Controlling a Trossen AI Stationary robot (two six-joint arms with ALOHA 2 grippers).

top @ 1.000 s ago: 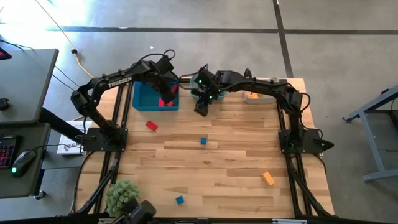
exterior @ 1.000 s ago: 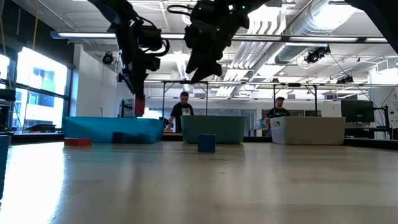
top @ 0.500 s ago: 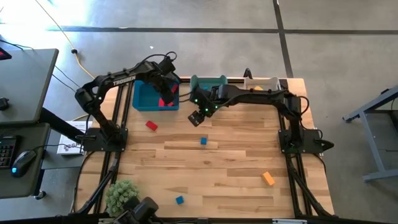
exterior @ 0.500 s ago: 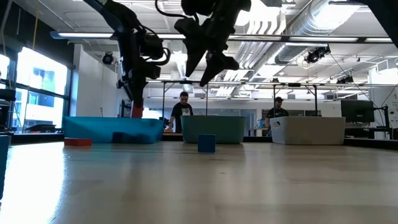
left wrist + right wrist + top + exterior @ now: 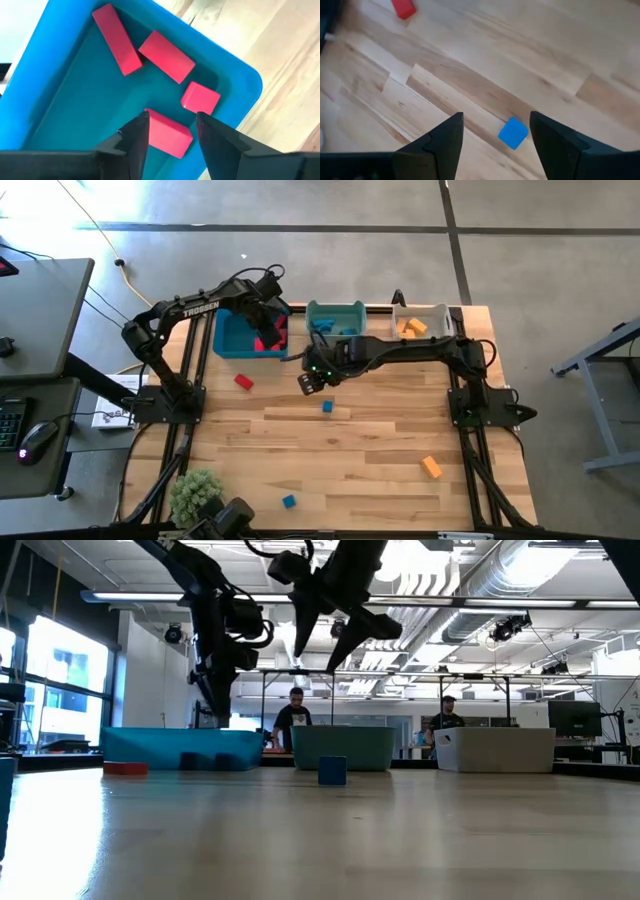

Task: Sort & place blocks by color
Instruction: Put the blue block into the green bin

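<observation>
Red blocks fill the blue bin (image 5: 228, 340); loose blocks lie scattered on the wooden tabletop (image 5: 380, 442).
Four red blocks (image 5: 165, 56) lie in that bin at 11 o'clock: two bars with long axes crossing the bin, one square block, and one bar below the left gripper (image 5: 170, 135), whose fingers stand apart with nothing between them. Four blocks lie loose: a red one (image 5: 243, 382) at 10 o'clock, a blue cube (image 5: 327, 407) near centre, a blue cube (image 5: 288, 502) at 7 o'clock, and an orange bar (image 5: 431, 467) at 4 o'clock, angled diagonally. Over the centre cube hangs the right gripper (image 5: 492, 135), fingers apart, empty. Teal bin (image 5: 335, 315) and white bin (image 5: 420, 320) sit at 12 and 1 o'clock.
</observation>
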